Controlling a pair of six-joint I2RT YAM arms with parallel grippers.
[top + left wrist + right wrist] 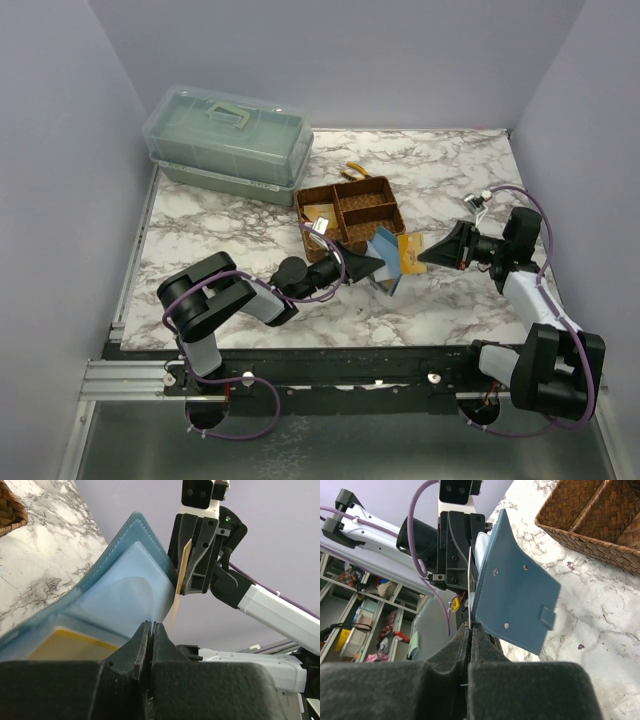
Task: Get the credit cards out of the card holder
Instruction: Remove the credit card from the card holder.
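Teamwork, by the look of it: left gripper [376,264] clamped on the teal card holder [386,250], holding it open over the desk [450,180] near the woven tray [340,186], so the right gripper [424,254], pinched shut on a yellowish credit card [183,575], can draw it clear.

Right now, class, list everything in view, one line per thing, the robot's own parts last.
card holder: one, teal-blue, open, held by the left gripper
credit cards: at least two, yellowish-gold; one in the right gripper, one in a holder pocket
woven tray: one, brown, three compartments, mid-table
pliers: one, yellow-handled, behind the tray
storage box: one, clear greenish, far left
table: one, white marble
left gripper: black, shut on the card holder
right gripper: black, shut on a credit card
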